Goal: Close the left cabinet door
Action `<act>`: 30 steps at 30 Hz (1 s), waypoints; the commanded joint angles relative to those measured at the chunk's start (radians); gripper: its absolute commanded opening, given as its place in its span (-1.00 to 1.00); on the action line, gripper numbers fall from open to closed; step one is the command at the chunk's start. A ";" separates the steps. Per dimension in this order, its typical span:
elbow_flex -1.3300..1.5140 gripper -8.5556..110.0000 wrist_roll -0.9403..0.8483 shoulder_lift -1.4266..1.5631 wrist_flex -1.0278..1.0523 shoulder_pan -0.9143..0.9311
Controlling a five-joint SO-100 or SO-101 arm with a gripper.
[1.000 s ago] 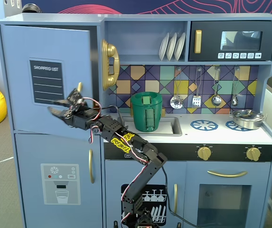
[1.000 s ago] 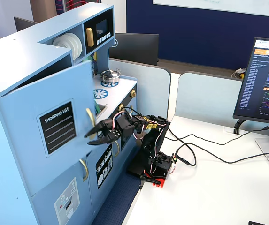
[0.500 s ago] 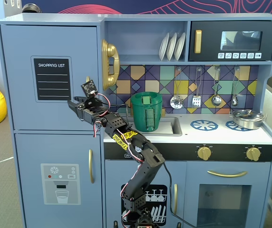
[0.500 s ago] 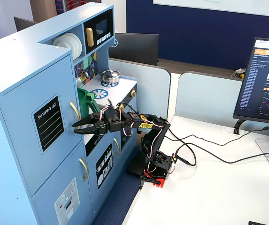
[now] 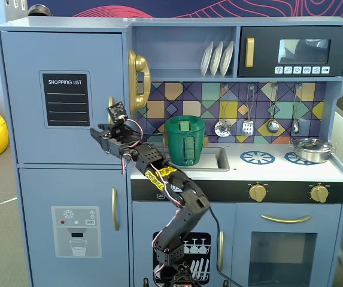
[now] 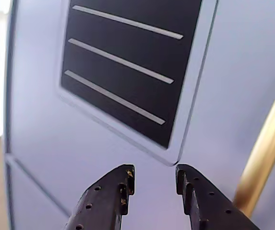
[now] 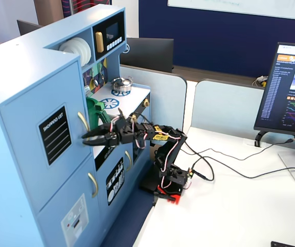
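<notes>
**Left door sits flush with the cabinet front**

The left cabinet door lies flat in its frame, edges lined up with the lower door under it. Its black panel reads "SHOPPING LIST". The fingers are slightly parted with nothing between them, right by the door face just under that panel, next to the gold handle. White tabletop beside the arm is open room.
</notes>
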 commanded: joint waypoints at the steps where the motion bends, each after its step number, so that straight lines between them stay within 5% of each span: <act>1: 0.054 -0.86 -0.012 0.170 0.097 -0.049; 30: 0.862 -0.86 0.190 0.787 0.856 0.801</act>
